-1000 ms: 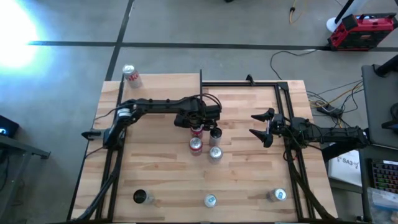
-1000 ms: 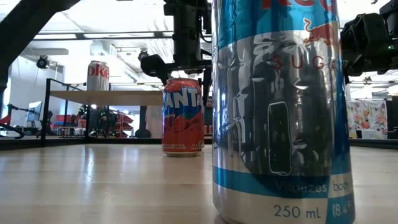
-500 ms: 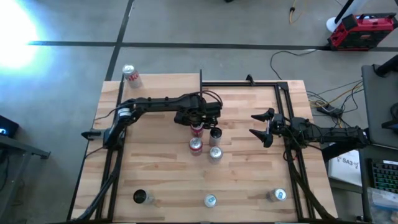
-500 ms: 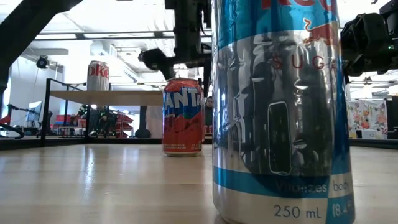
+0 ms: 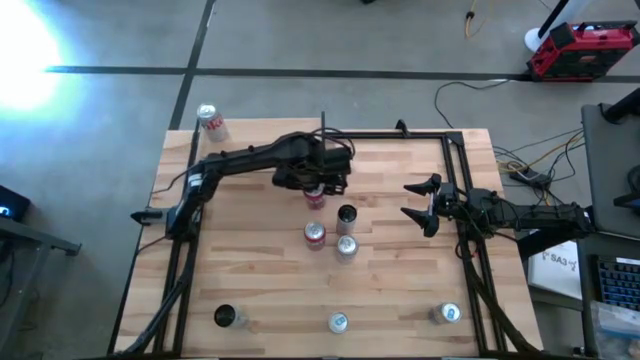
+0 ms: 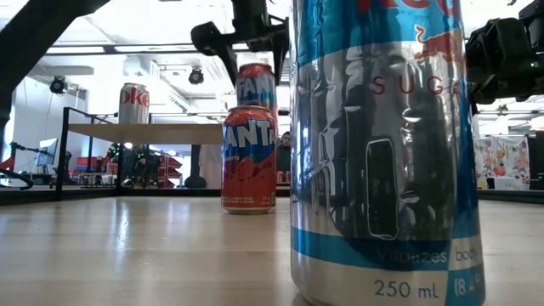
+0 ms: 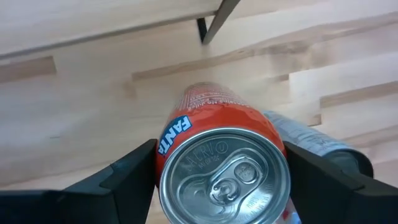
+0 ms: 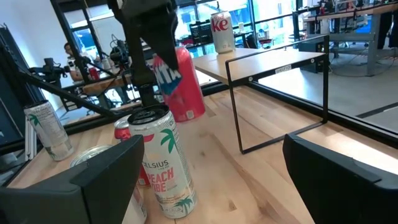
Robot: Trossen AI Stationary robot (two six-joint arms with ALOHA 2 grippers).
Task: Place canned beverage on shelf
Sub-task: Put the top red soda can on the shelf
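Observation:
In the high view my left gripper (image 5: 315, 188) hangs over the middle of the table, shut on an orange Fanta can (image 6: 257, 83). The can is up in the air, above a second Fanta can (image 6: 249, 159) that stands on the table. The shelf (image 5: 262, 135), a pale board on a thin black frame, lies at the far left. A Coke can (image 5: 208, 121) stands on it. My right gripper (image 5: 413, 200) waits open at the table's right side, pointing level toward the cans. My left gripper pinches the Fanta can's upper side wall (image 7: 163, 149), just under the top rim, between its two fingers (image 7: 134, 171), one on each side. The fingers come from above, pointing steeply down. The can hangs near upright, lid up, clear of the table.
A Celsius can (image 5: 345, 214) and a silver can (image 5: 346, 247) stand near the grounded Fanta can. Three more cans stand along the near edge, among them a Red Bull can (image 6: 378, 153) right in front of the low camera. The shelf's black leg (image 7: 211, 25) stands close ahead.
My left gripper has risen and drifted a little toward the far edge, keeping its hold. The Fanta can has come off the table and now hangs above the standing Fanta can, where before it was hidden behind it in the low view.

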